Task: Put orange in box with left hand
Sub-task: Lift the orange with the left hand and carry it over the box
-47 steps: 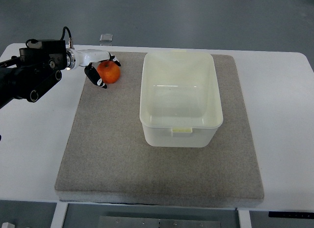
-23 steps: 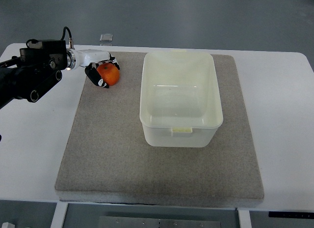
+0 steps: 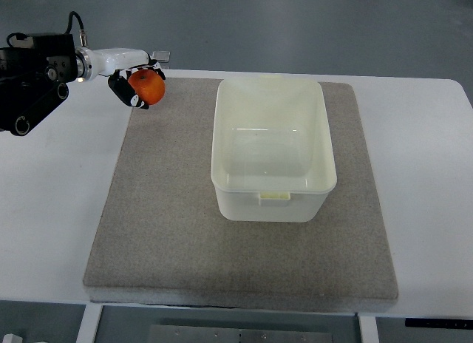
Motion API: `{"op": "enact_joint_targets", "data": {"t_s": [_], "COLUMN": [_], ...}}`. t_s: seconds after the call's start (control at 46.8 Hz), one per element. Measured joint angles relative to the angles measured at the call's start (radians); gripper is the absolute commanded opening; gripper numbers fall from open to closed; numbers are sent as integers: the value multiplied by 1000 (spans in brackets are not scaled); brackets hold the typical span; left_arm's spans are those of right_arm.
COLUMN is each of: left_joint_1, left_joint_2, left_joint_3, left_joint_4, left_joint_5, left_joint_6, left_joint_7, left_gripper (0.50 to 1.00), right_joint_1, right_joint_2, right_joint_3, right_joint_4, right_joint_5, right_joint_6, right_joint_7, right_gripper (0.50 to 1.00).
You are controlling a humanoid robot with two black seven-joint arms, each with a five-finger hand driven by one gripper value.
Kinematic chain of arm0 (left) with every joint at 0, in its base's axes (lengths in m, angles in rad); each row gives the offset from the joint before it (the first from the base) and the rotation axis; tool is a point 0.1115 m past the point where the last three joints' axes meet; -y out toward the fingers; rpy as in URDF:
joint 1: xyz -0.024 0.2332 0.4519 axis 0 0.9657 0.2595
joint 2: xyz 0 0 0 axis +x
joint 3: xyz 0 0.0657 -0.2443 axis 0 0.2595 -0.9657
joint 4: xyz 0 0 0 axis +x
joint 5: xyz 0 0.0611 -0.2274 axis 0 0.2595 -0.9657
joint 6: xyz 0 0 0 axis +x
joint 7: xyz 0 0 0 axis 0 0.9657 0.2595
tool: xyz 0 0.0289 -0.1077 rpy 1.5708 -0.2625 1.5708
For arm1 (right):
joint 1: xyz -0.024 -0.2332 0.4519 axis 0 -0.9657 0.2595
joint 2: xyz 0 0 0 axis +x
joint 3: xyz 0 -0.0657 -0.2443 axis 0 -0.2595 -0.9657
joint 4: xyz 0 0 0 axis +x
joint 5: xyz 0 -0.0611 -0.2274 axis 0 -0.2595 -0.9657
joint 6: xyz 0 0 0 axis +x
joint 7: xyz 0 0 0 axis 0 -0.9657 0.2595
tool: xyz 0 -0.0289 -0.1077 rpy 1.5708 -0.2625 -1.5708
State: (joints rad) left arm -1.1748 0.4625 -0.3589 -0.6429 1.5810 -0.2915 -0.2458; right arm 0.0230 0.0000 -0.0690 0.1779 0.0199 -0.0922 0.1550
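Since the earlier frame the left hand [image 3: 137,80] has shifted toward the far left corner of the table [image 3: 44,210], carrying the orange [image 3: 148,86] with it; before, both sat lower over the grey mat [image 3: 170,210], closer to the box [image 3: 272,147]. Now the hand and fruit are at the mat's far left corner, over its far edge. The black-tipped fingers [image 3: 127,97] are curled around the orange, one set wrapping its near left side and another touching its top, so the fruit is held in the hand. It is lifted clear of the mat.

The left arm [image 3: 33,69], dark and blocky with a white wrist section, comes in from the left edge near the far left corner of the table. A black cable [image 3: 74,18] loops above it.

The box, pale and translucent, stands upright on the far right part of the mat with its opening up and nothing visible inside. It is well apart from the orange, to the fruit's right.

A small clear object [image 3: 161,55] sits at the table's far edge, just beside the hand.
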Motion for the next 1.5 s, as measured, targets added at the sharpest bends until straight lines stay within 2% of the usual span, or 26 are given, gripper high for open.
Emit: {"op": "enact_joint_targets", "data": {"t_s": [0.321, 0.491, 0.598, 0.812, 1.004, 1.496], "left_joint_1": [14, 22, 43, 49, 32, 11], "left_joint_2": [201, 268, 293, 296, 262, 95], "left_joint_3": [-83, -177, -226, -237, -231, -182], "left_joint_4": [-303, -442, -539, -671, -718, -710], "left_joint_5": [-1, -4, -5, -6, -5, 50], "left_joint_6": [-12, -97, -136, -141, -161, -206], "left_joint_7": [2, 2, 3, 3, 3, 17], "left_gripper": [500, 500, 500, 500, 500, 500], "right_joint_1": [0, 0, 0, 0, 0, 0], "right_joint_2": [0, 0, 0, 0, 0, 0], "right_joint_3": [0, 0, 0, 0, 0, 0], "right_joint_4": [0, 0, 0, 0, 0, 0], "right_joint_5": [0, 0, 0, 0, 0, 0], "right_joint_6": [0, 0, 0, 0, 0, 0], "right_joint_7": [0, 0, 0, 0, 0, 0], "right_gripper": [932, 932, 932, 932, 932, 932]}}
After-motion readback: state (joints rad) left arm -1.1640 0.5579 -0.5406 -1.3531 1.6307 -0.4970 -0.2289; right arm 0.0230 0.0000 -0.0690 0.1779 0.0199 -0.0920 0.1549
